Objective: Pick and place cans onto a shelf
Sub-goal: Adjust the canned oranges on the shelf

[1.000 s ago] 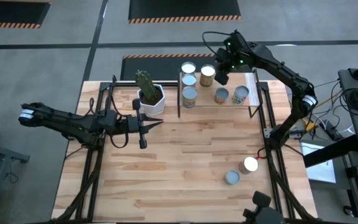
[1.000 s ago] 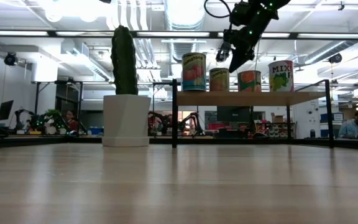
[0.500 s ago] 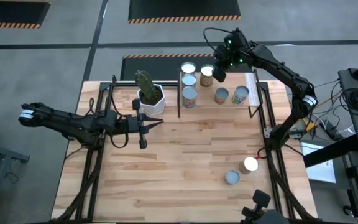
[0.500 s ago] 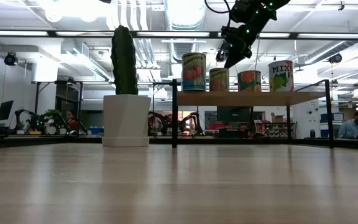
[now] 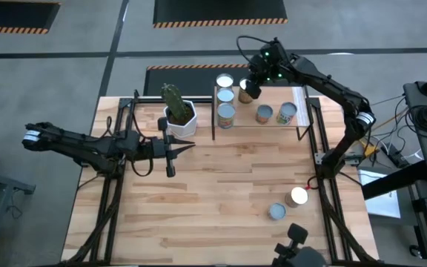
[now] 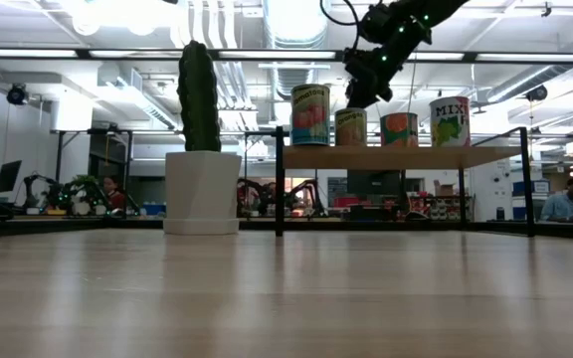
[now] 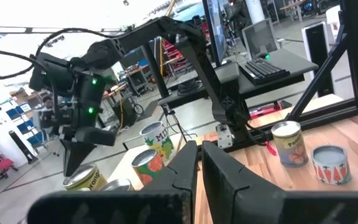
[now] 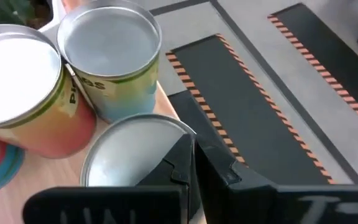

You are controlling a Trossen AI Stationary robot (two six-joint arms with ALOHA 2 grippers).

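Note:
The shelf (image 5: 305, 101), a light board on a black frame, stands at the table's far side. Several cans stand upright on it, silver tops up: one row (image 5: 225, 95) at its left end, others (image 5: 287, 113) to the right. Two more cans (image 5: 298, 196) (image 5: 276, 211) rest on the tabletop near the right edge. My right gripper (image 5: 247, 90) is shut and slants down over the top of a yellow-labelled can (image 6: 351, 128) at the shelf's far side. My left gripper (image 5: 192, 146) is shut and level over the table's left half, holding nothing. My right gripper's shut fingertips (image 8: 185, 163) stand over the silver top (image 8: 126, 149) of the yellow-labelled can, near its rim, coming slanting from above. I cannot tell whether they touch it. The can stands upright on the shelf.
A cactus in a white hexagonal pot (image 5: 179, 117) stands left of the shelf. Black frame posts (image 5: 214, 111) (image 5: 300, 133) mark the shelf's corners. The wide slatted tabletop (image 5: 221, 193) lies between my left gripper and the two loose cans.
My right gripper has moved toward the table's left edge above the shelf, from between the cans to over the yellow-labelled can. It has tipped further downward and stayed shut. The cans have not moved.

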